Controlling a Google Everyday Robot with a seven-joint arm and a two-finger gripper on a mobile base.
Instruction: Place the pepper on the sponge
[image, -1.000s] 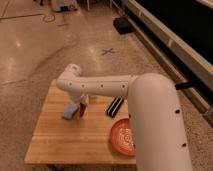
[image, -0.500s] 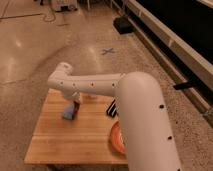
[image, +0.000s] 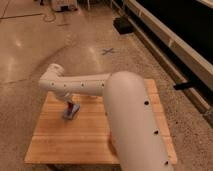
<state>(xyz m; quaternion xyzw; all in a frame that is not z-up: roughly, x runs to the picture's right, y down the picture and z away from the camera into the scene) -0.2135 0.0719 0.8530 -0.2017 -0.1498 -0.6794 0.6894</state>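
Note:
The pepper (image: 70, 106) is a small dark red sliver standing nearly upright under my wrist, its lower end touching or just above the sponge (image: 70, 114). The sponge is a light blue pad lying on the left part of the wooden table (image: 85, 137). My gripper (image: 70, 103) reaches down from the white arm's bent wrist (image: 53, 80), directly over the sponge and opening around the pepper. The wrist hides most of the gripper.
My thick white forearm (image: 132, 120) crosses the table's right half and hides what lies there. Around the table is polished concrete floor with a taped X mark (image: 107, 51). A dark box (image: 123, 24) and a long black wall base run along the right.
The arm has moved slightly left, carrying the pepper from right of the sponge to directly over it, and lowered it. The view has not shifted, but the arm now covers the table's right side.

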